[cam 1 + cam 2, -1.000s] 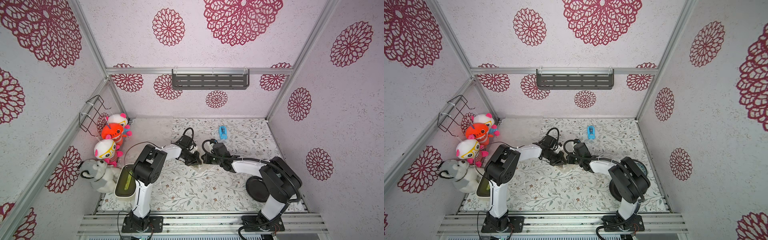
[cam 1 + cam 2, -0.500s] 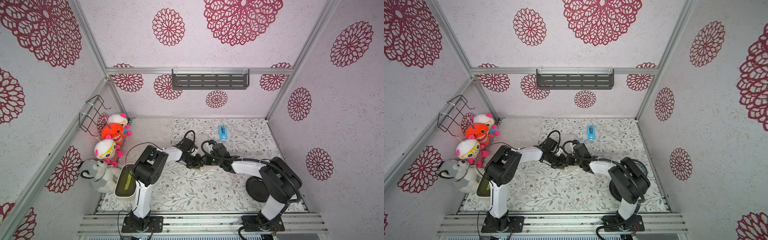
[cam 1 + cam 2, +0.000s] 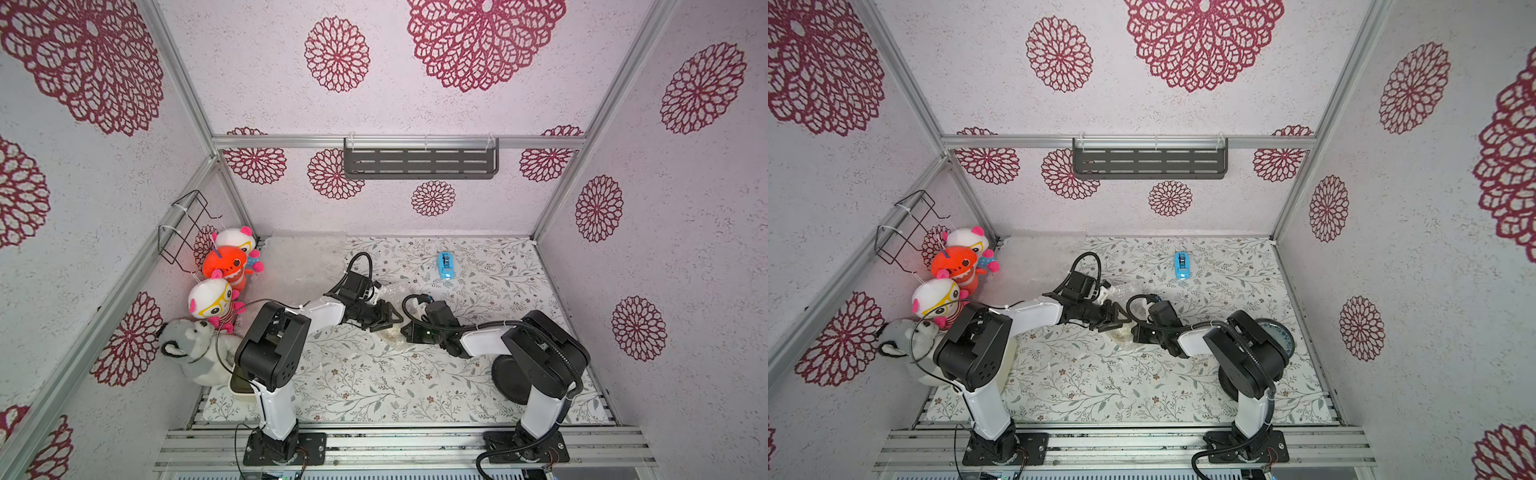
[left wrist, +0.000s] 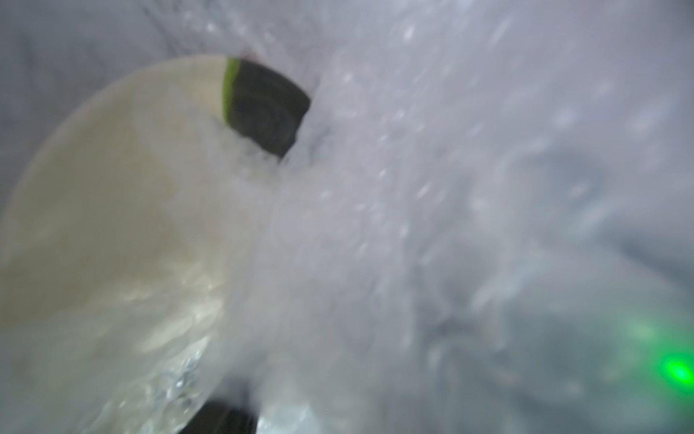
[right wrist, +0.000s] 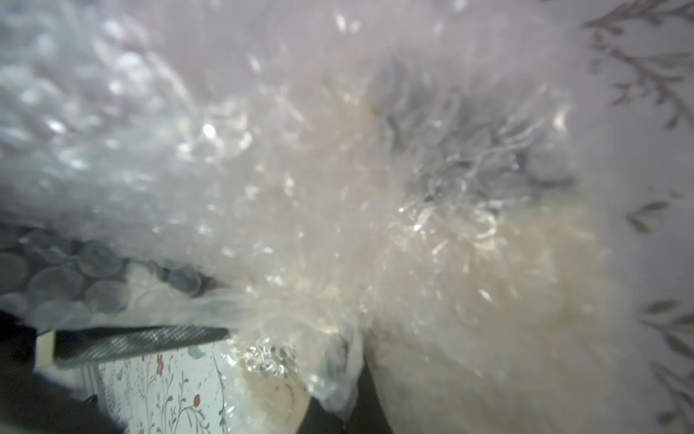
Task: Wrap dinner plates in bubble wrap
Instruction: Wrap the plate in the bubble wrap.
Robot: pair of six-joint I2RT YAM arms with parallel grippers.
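A cream dinner plate (image 3: 388, 336) (image 3: 1119, 334) lies mid-table under crumpled clear bubble wrap (image 3: 395, 291) (image 5: 263, 169). In both top views my left gripper (image 3: 392, 320) (image 3: 1121, 318) hovers at the plate's left edge, fingers spread, nothing visibly between them. The left wrist view is blurred, showing the cream plate (image 4: 112, 206) and bubble wrap (image 4: 413, 225). My right gripper (image 3: 405, 332) (image 3: 1136, 332) meets it from the right, shut on a bunched fold of wrap (image 5: 334, 383) over the plate (image 5: 270, 394). A black plate (image 3: 505, 380) and a blue-grey plate (image 3: 1281, 332) lie partly hidden behind the right arm.
Flat bubble wrap sheets (image 3: 307, 257) lie at the back left. A blue tape dispenser (image 3: 445, 266) sits at the back. Plush toys (image 3: 220, 291) line the left wall beside a cream container (image 3: 239, 384). A wire basket (image 3: 187, 228) and a grey shelf (image 3: 419, 162) hang on the walls.
My left gripper's fingers have spread apart over the wrapped plate. The right gripper has stayed shut on the wrap, and has moved down, while the left has risen.
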